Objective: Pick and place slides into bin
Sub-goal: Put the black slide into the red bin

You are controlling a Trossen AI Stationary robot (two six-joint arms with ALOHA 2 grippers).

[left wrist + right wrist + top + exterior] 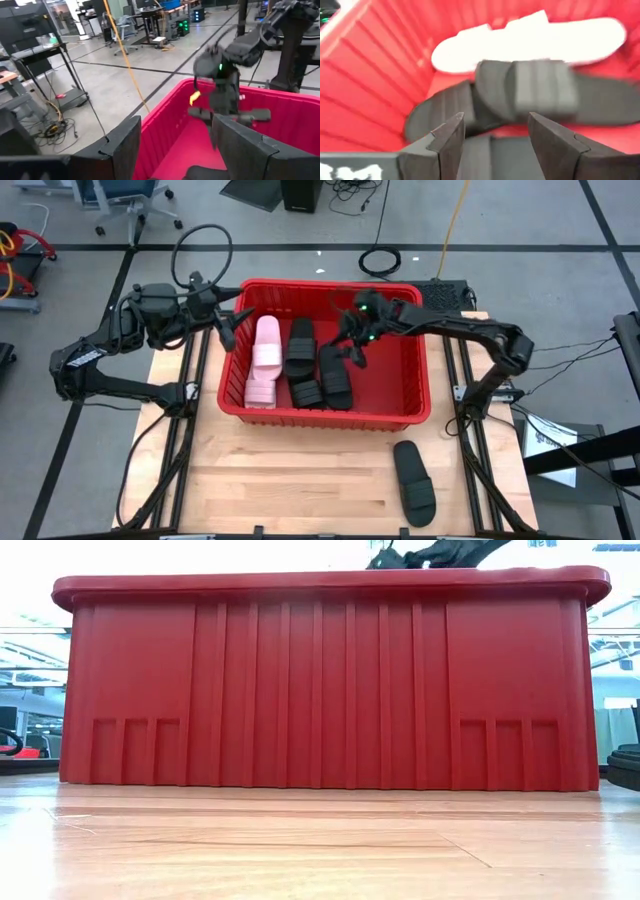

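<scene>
The red bin stands on the table's far half, and its near wall fills the low view. Inside lie two pink slides at the left and three black slides in the middle. One black slide lies flat on the table near the right front, and its edge shows in the low view. My left gripper is open and empty over the bin's far left corner. My right gripper is open and empty above the black slides in the bin.
The wooden table top lies bare in front of the bin, apart from the one black slide. Metal rails run along both table sides. Cables and office chairs stand on the floor beyond the far edge.
</scene>
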